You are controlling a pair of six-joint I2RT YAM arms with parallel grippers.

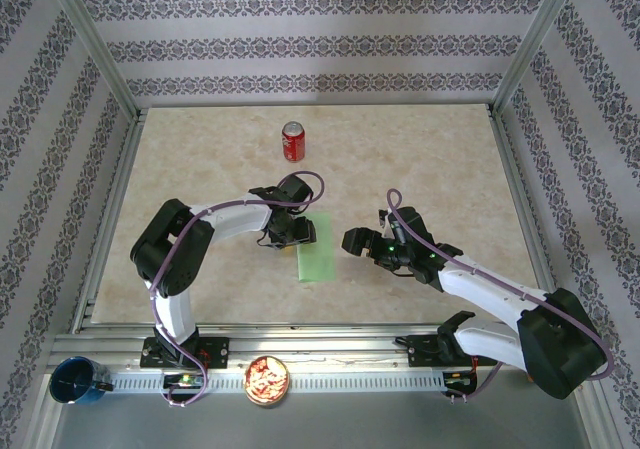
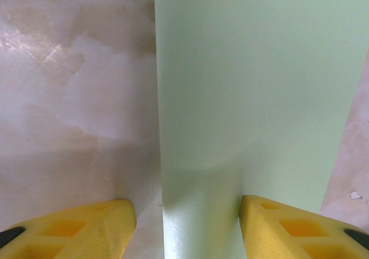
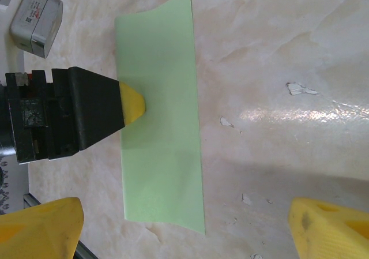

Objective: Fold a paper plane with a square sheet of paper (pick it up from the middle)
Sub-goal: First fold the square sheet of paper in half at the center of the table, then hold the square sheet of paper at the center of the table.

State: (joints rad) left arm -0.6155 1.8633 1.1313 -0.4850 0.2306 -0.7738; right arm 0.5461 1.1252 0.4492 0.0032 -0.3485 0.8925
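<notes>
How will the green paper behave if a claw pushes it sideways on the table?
Probably floppy: the green paper is thin and one edge looks slightly wavy. It likely slides easily, because the table looks smooth and glossy. Being light, it may buckle against the left claw instead of moving whole.

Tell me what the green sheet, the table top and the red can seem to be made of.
Green sheet: thin paper, matte; it lies flat, shows a faint crease, one corner lifts slightly. Table top: beige marble-look surface, glossy; it throws bright reflections, so perhaps laminate or stone. Red can: probably painted metal, with a silvery top rim; too small to be sure.
</notes>
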